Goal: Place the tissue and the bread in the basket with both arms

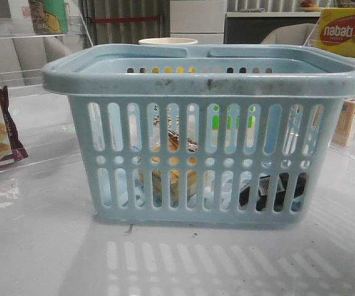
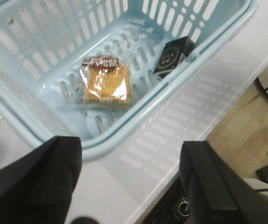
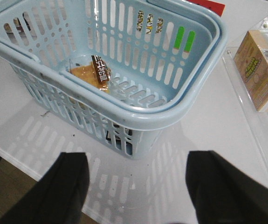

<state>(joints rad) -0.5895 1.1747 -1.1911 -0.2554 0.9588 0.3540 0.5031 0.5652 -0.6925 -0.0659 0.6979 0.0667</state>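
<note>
Worktop (image 1: 35,246): glossy white surface, mirrors the slot pattern.
Basket (image 1: 208,80): pale blue moulded plastic, vertical slots, rows of round holes, thick scuffed rim; stands on the worktop.
Bread (image 2: 106,84): golden-brown square bun in crinkled clear wrapper with dark printed band; lies flat on the basket floor.
Tissue (image 2: 172,56): small black packet with round pale mark; inside the basket, against its wall, apart from the bread.
Left gripper (image 2: 131,186): black fingers spread, holding nothing.
Right gripper (image 3: 136,191): black fingers spread, holding nothing.
</note>
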